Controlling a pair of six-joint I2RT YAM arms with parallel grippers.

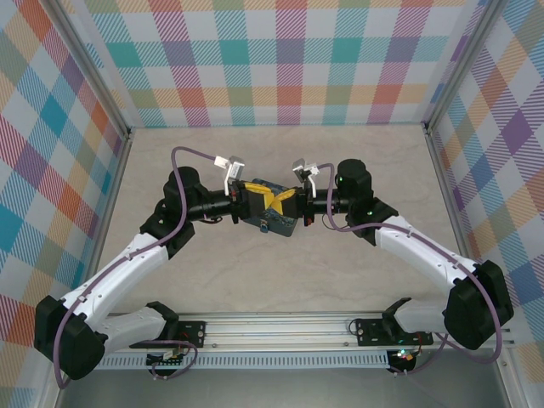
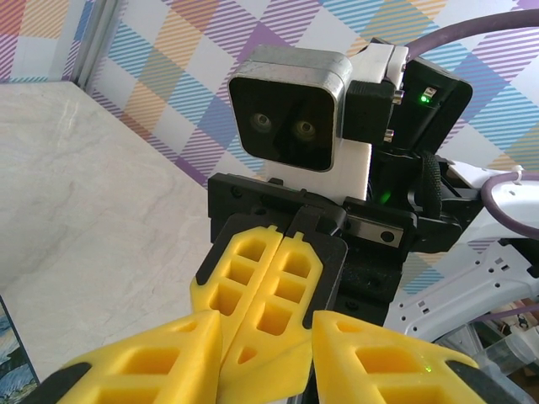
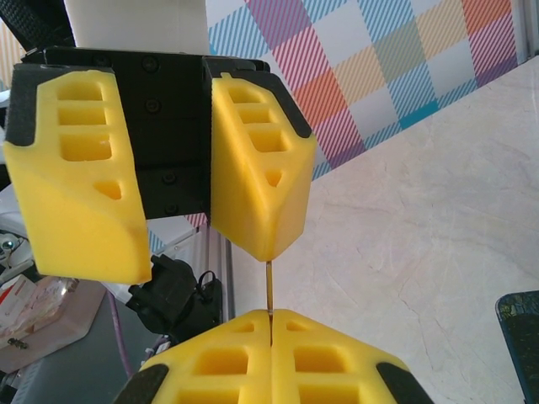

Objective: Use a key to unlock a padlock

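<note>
In the top view, the left gripper [image 1: 252, 204] and the right gripper [image 1: 295, 204] are seen tip to tip over a rectangular blue tin [image 1: 276, 223] on a pale marbled table [image 1: 280, 280]. In the left wrist view, its ribbed yellow fingers [image 2: 152, 366] are spread at 6 o'clock. In the right wrist view, the right fingers [image 3: 210, 366] are pressed together on the thin metal key [image 3: 269, 290], which points to 12 o'clock.

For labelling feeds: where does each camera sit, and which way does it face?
Top external: above, behind the arms, looking down at the table; left arm and right arm show.
Left wrist: faces the right fingers; left fingers at bottom.
Right wrist: faces the left fingers; right fingers pinch the key.
Shared: both wrist views show both finger pairs.
</note>
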